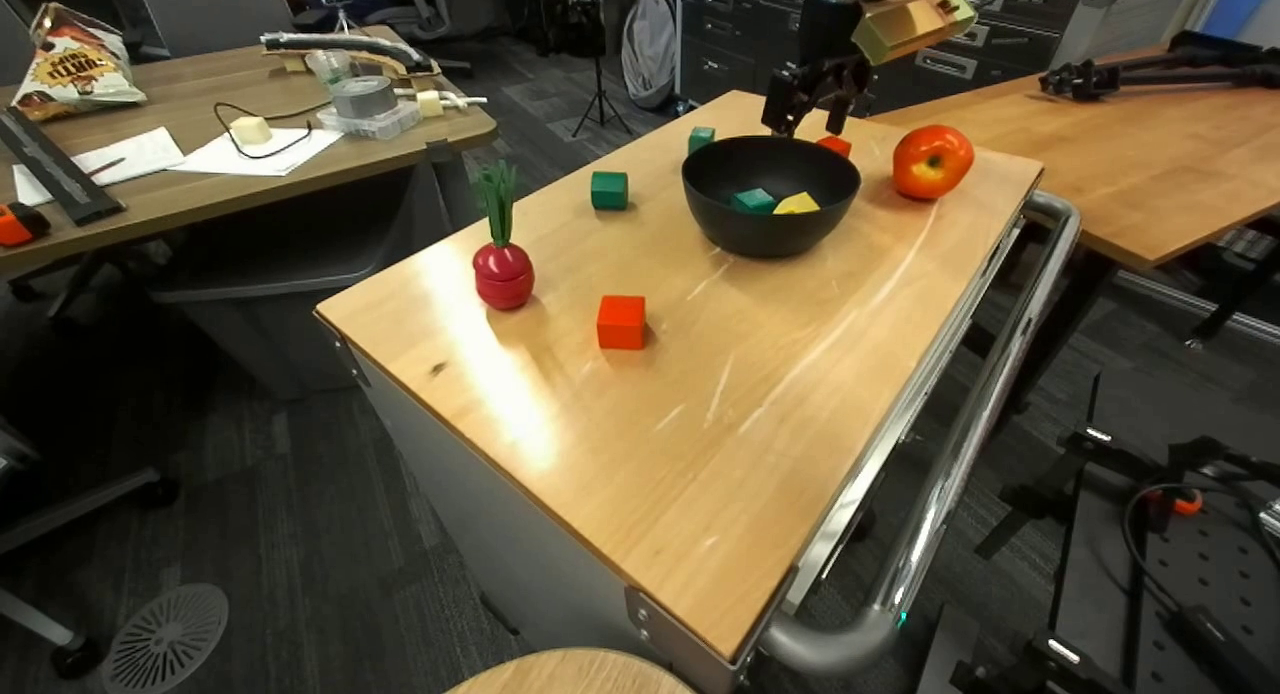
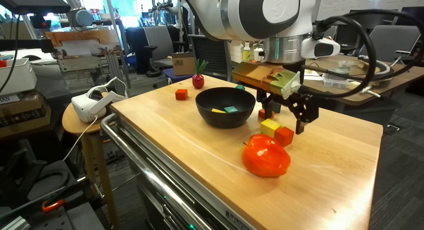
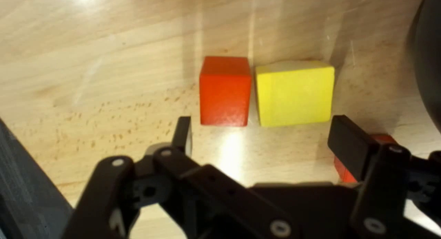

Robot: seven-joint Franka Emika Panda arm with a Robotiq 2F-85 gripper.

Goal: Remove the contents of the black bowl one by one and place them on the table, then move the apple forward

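On the light wood worktop [image 1: 700,454] we seem mid-unloading: our jaws stand apart, empty, and should next reach into the round black bowl [image 1: 770,236] for its angular green block [image 1: 753,202] or yellow block [image 1: 798,204] before the round orange-red apple [image 1: 933,162] near it moves forward.
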